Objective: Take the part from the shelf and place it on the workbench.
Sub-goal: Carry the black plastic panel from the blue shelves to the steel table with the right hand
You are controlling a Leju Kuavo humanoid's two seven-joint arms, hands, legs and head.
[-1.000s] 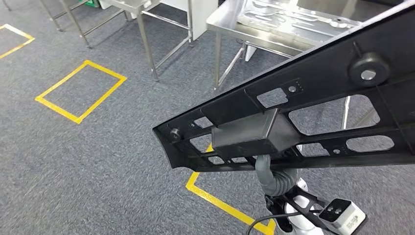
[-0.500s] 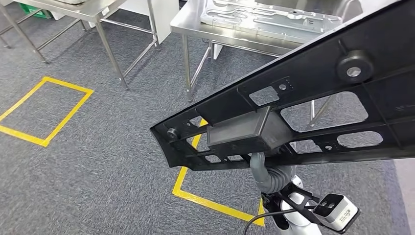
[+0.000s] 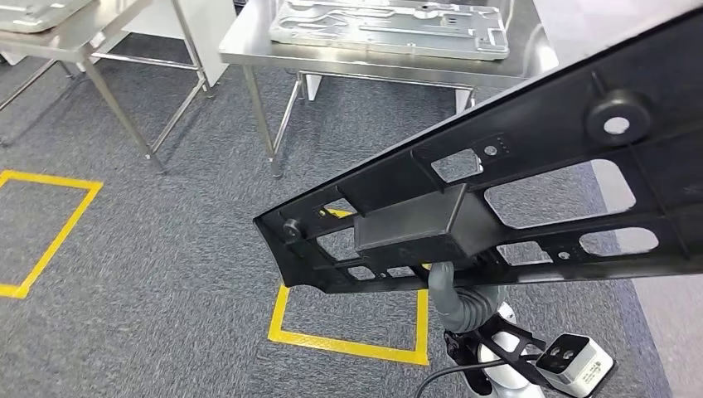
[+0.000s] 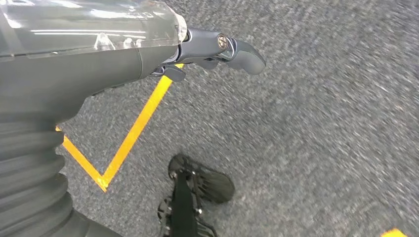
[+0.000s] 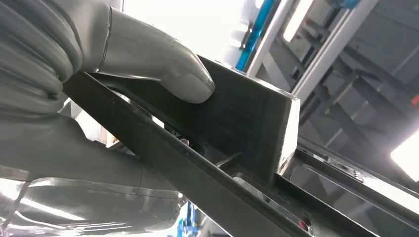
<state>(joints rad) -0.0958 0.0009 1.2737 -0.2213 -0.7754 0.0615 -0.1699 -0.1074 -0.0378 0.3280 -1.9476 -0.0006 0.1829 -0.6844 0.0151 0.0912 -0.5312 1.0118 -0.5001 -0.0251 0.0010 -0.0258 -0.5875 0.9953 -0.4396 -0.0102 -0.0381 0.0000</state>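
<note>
Across the right and centre of the head view, the black part (image 3: 530, 191) rides tilted above the carpet, its boxy block gripped by the right hand (image 5: 123, 54), thumb pressed flat on it. Upper centre, the steel workbench (image 3: 249, 46) carries a metal plate (image 3: 390, 25). Left hand (image 4: 217, 49) hangs over the floor, fingers apart, holding nothing.

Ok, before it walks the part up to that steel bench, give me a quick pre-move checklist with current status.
1. Right hand grips the black part, thumb pressed on its boxy block: ok.
2. Left hand holds nothing, over the carpet: ok.
3. Workbench ahead in the head view: ok.
4. Free space on the bench: not ok, a metal plate covers most of the visible top.
5. Grip security while walking: cannot tell.
</note>
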